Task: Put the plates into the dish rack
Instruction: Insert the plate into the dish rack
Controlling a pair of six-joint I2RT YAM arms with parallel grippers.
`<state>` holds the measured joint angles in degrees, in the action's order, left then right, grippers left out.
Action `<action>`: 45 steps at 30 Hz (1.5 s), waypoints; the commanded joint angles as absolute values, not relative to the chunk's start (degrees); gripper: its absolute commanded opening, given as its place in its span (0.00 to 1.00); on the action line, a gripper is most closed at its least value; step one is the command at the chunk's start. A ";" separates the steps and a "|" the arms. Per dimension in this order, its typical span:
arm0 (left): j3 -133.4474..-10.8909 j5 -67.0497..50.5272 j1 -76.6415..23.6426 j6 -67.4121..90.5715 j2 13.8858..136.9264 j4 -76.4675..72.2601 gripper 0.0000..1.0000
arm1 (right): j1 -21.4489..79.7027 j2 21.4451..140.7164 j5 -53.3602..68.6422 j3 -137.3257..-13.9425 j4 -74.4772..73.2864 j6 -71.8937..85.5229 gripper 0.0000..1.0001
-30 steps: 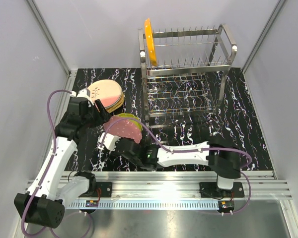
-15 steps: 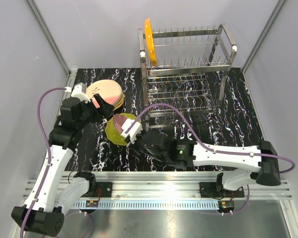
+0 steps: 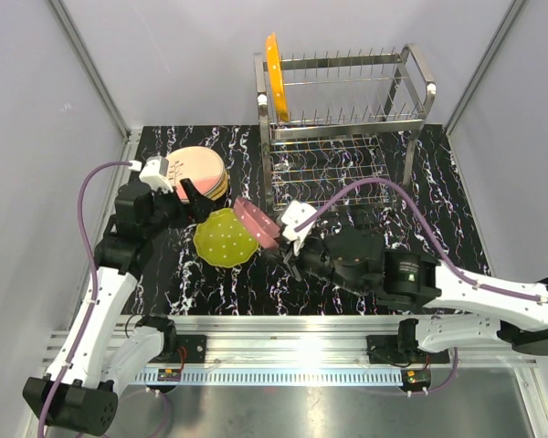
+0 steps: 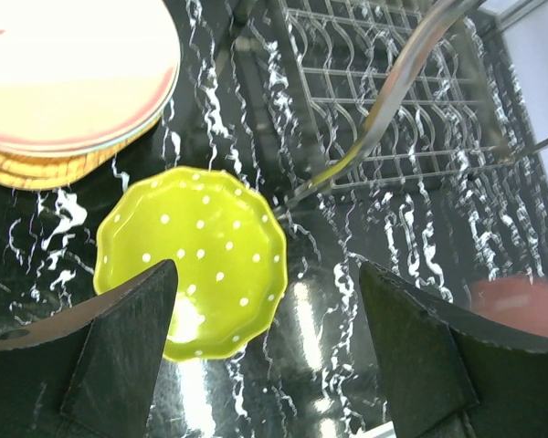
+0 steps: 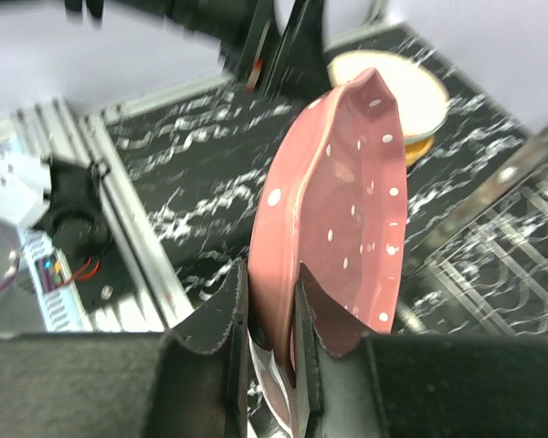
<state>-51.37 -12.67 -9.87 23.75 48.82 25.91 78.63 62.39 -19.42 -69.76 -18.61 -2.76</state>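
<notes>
Pink white-dotted round plate (image 3: 256,222), tilted on edge and pinched at its rim by the right gripper (image 5: 269,306), near the lower left corner of the shiny steel wire dish rack (image 3: 422,71).
Just beside it, a lime-green dotted plate (image 3: 225,239) lies flat on the black marbled table (image 3: 438,228) (left gripper (image 4: 267,274) spread wide above it). An orange plate (image 3: 274,78) stands upright in the rack's upper tier.

The dish rack (image 3: 342,128) was bright, polished steel wire and tube. The pink dotted plate (image 5: 338,219) wore a smooth, glossy glaze, and so did the lime plate (image 4: 196,260), which caught white glare. The counter (image 3: 438,237) was shiny black with white veins. The tan plate (image 4: 36,169) under the far-left stack (image 4: 73,64) looked grained like wood. The right tool (image 5: 269,319) had matt black fingers (image 5: 205,342).
</notes>
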 commanded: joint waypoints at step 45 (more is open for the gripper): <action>-61.52 3.51 -33.40 18.54 88.06 -10.37 0.77 | 48.43 87.27 -17.15 -135.00 -19.51 -9.15 0.00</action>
<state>-58.19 -0.05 -33.30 17.82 86.50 -4.47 50.46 87.50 -23.24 -129.58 -27.14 -10.85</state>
